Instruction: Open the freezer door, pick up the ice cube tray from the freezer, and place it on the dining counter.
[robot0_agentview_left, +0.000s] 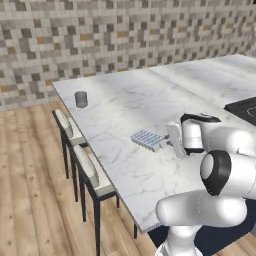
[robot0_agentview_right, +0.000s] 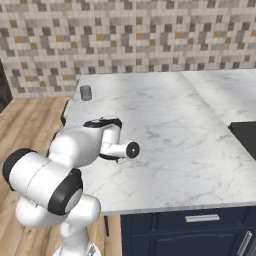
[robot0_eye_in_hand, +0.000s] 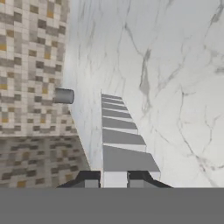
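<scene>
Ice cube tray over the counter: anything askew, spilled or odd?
Nothing spilled. The ice cube tray is pinched by one end in the shut fingers, over the dining counter. Grey cup stands upright.

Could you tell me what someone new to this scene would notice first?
Most striking is the ice cube tray, clamped at one end by the gripper just above the dining counter. Next come the small grey cup at the counter's far corner and the cushioned stools along its edge.
</scene>
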